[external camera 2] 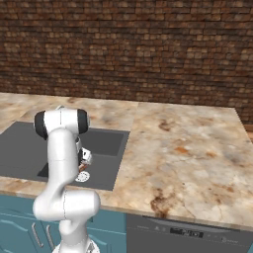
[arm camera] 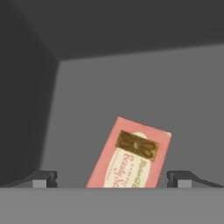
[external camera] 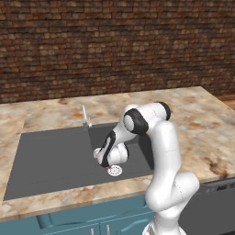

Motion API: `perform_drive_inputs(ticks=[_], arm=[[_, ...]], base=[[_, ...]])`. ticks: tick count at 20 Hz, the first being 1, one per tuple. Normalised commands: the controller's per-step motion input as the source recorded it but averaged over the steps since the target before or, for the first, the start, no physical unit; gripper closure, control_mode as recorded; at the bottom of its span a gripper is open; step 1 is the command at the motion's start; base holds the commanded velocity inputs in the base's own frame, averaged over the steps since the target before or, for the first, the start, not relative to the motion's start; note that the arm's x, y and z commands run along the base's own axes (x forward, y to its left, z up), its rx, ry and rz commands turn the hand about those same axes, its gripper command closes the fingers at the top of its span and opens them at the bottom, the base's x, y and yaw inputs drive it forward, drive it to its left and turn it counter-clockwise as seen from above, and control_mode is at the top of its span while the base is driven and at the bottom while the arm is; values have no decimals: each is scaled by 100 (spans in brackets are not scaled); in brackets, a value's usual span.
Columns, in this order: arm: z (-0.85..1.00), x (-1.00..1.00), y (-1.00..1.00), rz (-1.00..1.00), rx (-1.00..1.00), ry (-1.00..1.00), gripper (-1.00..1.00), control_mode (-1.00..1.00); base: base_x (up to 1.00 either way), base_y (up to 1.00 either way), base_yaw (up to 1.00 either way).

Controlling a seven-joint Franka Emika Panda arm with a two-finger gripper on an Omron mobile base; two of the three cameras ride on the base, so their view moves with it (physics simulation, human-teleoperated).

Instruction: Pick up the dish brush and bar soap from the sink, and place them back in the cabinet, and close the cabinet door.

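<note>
The bar soap (arm camera: pixel 131 155) lies in the sink (arm camera: pixel 131 87), between the hand's (arm camera: pixel 112 178) spread fingertips.

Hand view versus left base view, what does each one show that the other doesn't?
Hand view alone: the bar soap, a pink block with a brown emblem and script lettering, lying tilted on the basin floor between the claw's spread fingertips.

Left base view alone: the white drain disc, the faucet, the marble counter, the brick wall and the bent arm reaching down.

Both: the dark grey sink, seen up close as floor and walls from the hand.
</note>
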Motion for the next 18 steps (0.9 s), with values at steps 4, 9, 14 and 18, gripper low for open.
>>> perform_drive_inputs(ticks=[4,9,14,18], arm=[[0,0,-11,0,0,0,-100,-100],[-1,0,-11,0,0,0,-100,-100],[-6,0,-4,0,0,0,-100,-100],[-14,0,0,0,0,0,-100,-100]], base=[[0,0,0],[0,0,0],[0,0,0],[0,0,0]])
